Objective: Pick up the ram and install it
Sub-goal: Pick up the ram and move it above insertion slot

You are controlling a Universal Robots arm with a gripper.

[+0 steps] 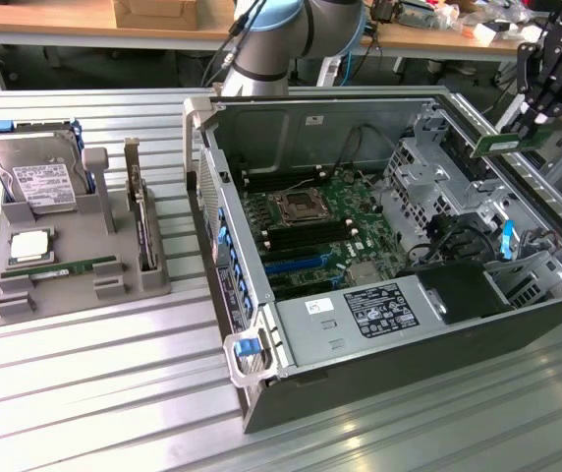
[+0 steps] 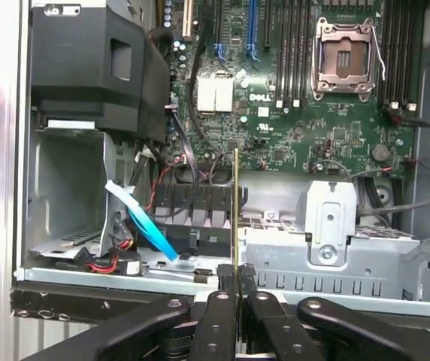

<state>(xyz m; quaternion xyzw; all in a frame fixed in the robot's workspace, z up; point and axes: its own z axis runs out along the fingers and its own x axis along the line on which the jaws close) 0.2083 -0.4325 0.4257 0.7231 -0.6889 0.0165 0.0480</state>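
Observation:
My gripper (image 1: 530, 126) hangs above the far right rim of the open computer case (image 1: 261, 379), shut on the ram (image 1: 503, 146), a thin green stick that juts out toward the exterior view's left. In the wrist view the ram (image 2: 235, 207) appears edge-on as a thin line pinched between the black fingers (image 2: 219, 308) of the gripper (image 2: 235, 280), pointing over the drive cage toward the motherboard (image 2: 290, 128). The dark memory slots (image 1: 296, 232) lie beside the processor socket (image 1: 294, 206), and the slots (image 2: 289, 45) sit well away from the stick.
A grey holder tray (image 1: 16, 295) at the exterior view's left carries a hard drive (image 1: 40, 182), a processor (image 1: 28, 246), another green stick (image 1: 75, 266) and an upright dark card (image 1: 141, 221). Inside the case are a metal drive cage (image 2: 328, 233), cables, a blue tab (image 2: 143, 226) and a power supply (image 1: 360, 320).

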